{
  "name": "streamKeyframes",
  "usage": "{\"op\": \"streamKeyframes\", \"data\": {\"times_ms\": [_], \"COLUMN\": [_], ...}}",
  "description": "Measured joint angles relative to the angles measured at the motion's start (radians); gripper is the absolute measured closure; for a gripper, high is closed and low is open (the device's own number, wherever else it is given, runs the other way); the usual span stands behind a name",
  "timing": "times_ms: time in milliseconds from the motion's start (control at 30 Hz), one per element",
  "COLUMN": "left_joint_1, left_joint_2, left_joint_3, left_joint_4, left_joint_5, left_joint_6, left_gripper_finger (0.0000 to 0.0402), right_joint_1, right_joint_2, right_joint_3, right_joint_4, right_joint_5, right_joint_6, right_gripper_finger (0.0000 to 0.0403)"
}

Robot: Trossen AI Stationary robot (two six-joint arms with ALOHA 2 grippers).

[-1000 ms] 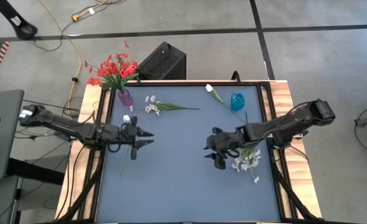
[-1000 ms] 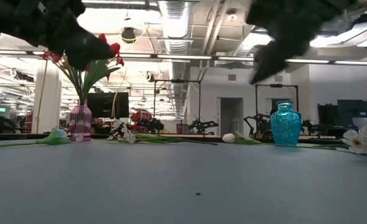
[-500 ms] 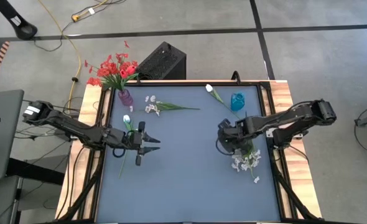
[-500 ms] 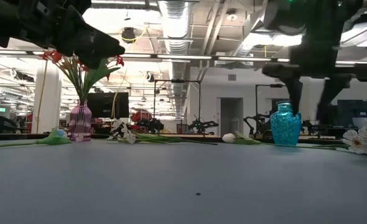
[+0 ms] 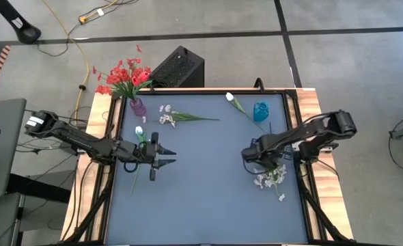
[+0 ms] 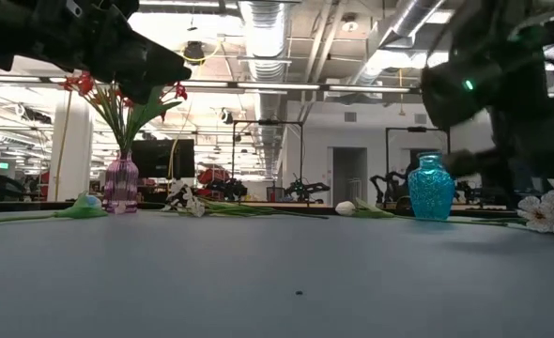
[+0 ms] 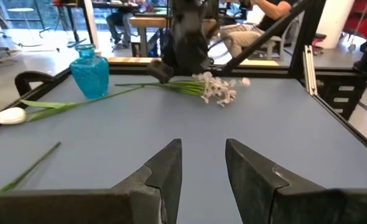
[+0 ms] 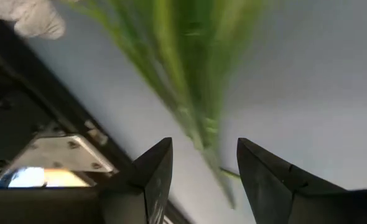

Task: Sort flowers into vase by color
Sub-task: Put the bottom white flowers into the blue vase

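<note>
Seen from above, with twelve o'clock at the far edge of the table (image 5: 208, 205), a purple vase (image 5: 138, 106) holding red flowers (image 5: 123, 75) stood at about eleven o'clock. The left end effector (image 5: 162, 156) hovered at nine o'clock over the mat, its two fingers parted and nothing between them. Just beside it, toward nine, lay a pale tulip (image 5: 139, 130) with its stalk running toward seven o'clock. A white-bloomed stem (image 5: 167, 117) lay just toward three o'clock of the purple vase. At one o'clock lay a white tulip (image 5: 230, 98), and beside it stood a blue vase (image 5: 260, 111). The right end effector (image 5: 251, 157) sat low at three o'clock, fingers apart, straddling the green stalk of a white flower cluster (image 5: 271, 179) that lay toward four o'clock; the fingers had not closed on it.
</note>
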Motion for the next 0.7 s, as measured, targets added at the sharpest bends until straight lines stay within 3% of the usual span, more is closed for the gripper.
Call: {"op": "streamKeyframes", "data": {"times_ms": [100,267,700], "left_joint_1": [0.0,0.0,0.0], "left_joint_2": [0.0,0.0,0.0], "left_joint_3": [0.0,0.0,0.0], "left_joint_4": [0.011,0.024,0.018], "left_joint_5": [0.0,0.0,0.0], "left_joint_6": [-0.001,-0.001,-0.005], "left_gripper_finger": [0.029,0.029,0.029], "right_joint_1": [0.014,0.05,0.086], "right_joint_2": [0.041,0.085,0.11], "right_joint_3": [-0.037,-0.084,-0.075], "right_joint_4": [0.006,0.101,0.156], "right_joint_5": [0.011,0.149,0.064], "right_joint_6": [0.0,0.003,0.074], "right_gripper_finger": [0.0198,0.0206,0.028]}}
